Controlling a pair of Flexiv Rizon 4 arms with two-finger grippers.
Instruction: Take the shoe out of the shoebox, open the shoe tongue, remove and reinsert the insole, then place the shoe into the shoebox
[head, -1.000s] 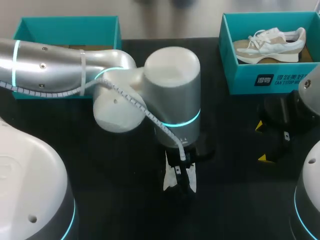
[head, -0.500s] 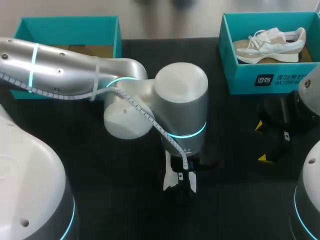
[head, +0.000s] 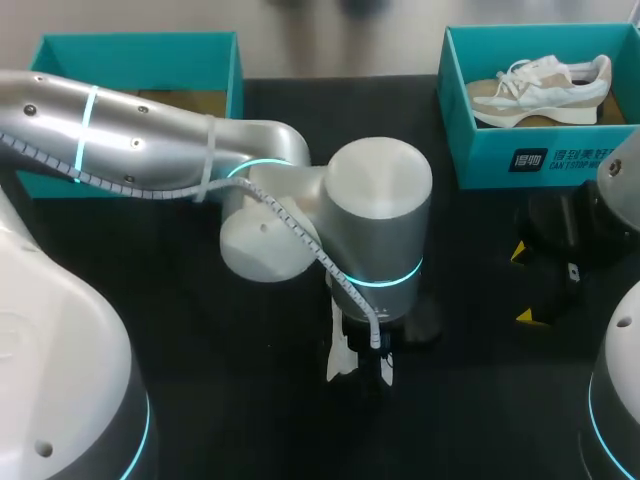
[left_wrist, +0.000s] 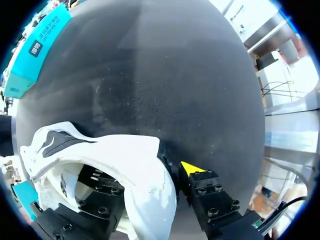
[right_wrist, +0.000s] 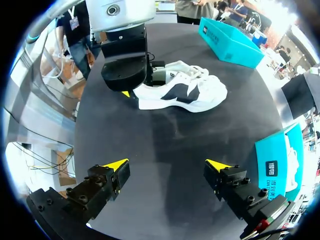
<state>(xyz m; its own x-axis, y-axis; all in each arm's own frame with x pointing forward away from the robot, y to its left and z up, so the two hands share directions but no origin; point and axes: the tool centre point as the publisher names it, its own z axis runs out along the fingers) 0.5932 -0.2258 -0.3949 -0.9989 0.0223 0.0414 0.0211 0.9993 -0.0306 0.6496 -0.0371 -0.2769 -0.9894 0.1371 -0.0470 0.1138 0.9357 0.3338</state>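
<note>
A white shoe with a dark side mark (right_wrist: 182, 92) stands upright on the black table (head: 200, 400). In the head view only its heel end (head: 340, 362) shows under my left wrist. My left gripper (head: 362, 368) (left_wrist: 145, 172) straddles the shoe's heel wall (left_wrist: 145, 160). One finger is inside the shoe, and the yellow-tipped finger (left_wrist: 192, 169) is outside with a thin dark gap beside it. My right gripper (right_wrist: 167, 165) (head: 525, 285) hangs open and empty over the table's right side, well short of the shoe.
A teal shoebox (head: 520, 160) at the back right holds a beige and white shoe (head: 540, 85). A second teal box (head: 130, 50) stands at the back left, partly behind my left arm. Bare black table lies between my right gripper and the white shoe.
My left arm has shifted a little to the right and toward the front. Its fingers have come closer together around the shoe's heel. The right arm has not moved.
</note>
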